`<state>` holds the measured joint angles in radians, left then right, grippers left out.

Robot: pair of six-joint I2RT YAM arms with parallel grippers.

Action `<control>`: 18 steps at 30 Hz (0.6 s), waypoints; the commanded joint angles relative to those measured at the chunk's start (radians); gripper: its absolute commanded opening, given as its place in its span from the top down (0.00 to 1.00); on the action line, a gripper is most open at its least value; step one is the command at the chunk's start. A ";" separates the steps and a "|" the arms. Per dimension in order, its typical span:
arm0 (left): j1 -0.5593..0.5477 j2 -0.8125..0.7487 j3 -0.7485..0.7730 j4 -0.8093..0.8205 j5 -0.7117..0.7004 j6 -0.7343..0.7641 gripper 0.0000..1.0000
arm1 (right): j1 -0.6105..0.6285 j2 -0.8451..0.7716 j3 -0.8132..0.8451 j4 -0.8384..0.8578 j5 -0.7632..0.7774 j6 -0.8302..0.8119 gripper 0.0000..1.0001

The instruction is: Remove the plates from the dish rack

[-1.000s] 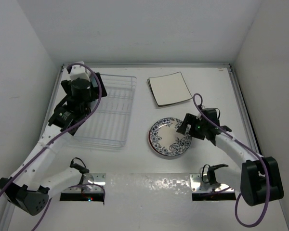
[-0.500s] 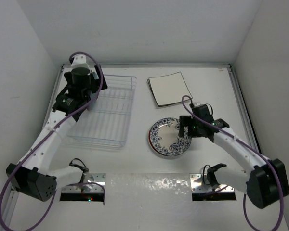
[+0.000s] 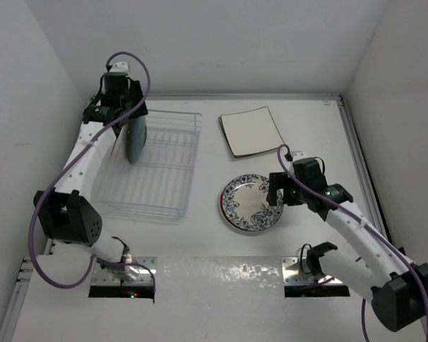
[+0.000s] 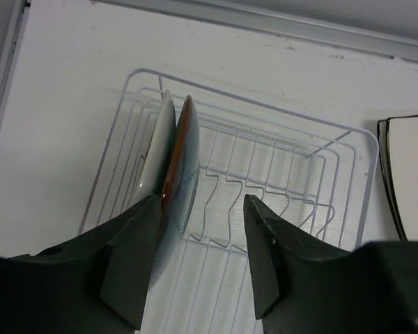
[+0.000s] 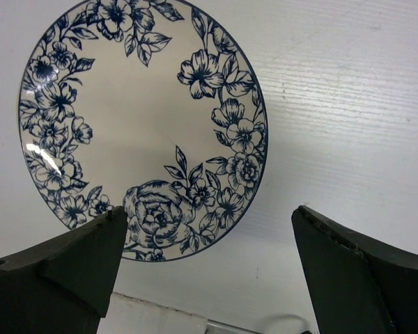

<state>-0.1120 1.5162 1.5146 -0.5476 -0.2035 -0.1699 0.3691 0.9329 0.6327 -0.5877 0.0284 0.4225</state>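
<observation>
Two round plates stand on edge at the far left of the clear dish rack (image 3: 164, 178), a pale one (image 4: 155, 149) and a red one (image 4: 184, 156). In the top view they show as one dark upright disc (image 3: 135, 139). My left gripper (image 4: 200, 202) hangs over them with its jaws apart. The red plate's rim lies against the left finger (image 4: 129, 257); the right finger (image 4: 265, 250) stands clear of it. A blue-patterned round plate (image 3: 253, 203) lies flat on a red one (image 3: 223, 211). My right gripper (image 3: 274, 189) hovers open at that plate's right edge (image 5: 139, 118), holding nothing.
Cream square plates with dark edges (image 3: 251, 132) are stacked at the back centre, and their edge shows in the left wrist view (image 4: 407, 174). The rack's wire dividers (image 4: 292, 160) run to the right of the standing plates. White walls close in on both sides.
My left arm swung up to the rack's far left end, and its jaws narrowed over the standing plates. The right gripper shifted slightly beside the blue-patterned plate and stayed wide.
</observation>
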 commanded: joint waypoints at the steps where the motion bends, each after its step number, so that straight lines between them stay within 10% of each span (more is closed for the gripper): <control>1: 0.031 0.030 0.065 -0.021 0.078 0.020 0.52 | 0.002 -0.022 -0.024 -0.009 -0.025 -0.044 0.02; 18: 0.048 0.070 0.015 -0.015 0.033 0.046 0.55 | 0.002 -0.020 -0.080 0.035 -0.077 -0.041 0.04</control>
<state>-0.0769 1.5944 1.5471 -0.5949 -0.1715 -0.1356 0.3691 0.9169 0.5529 -0.5831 -0.0334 0.3885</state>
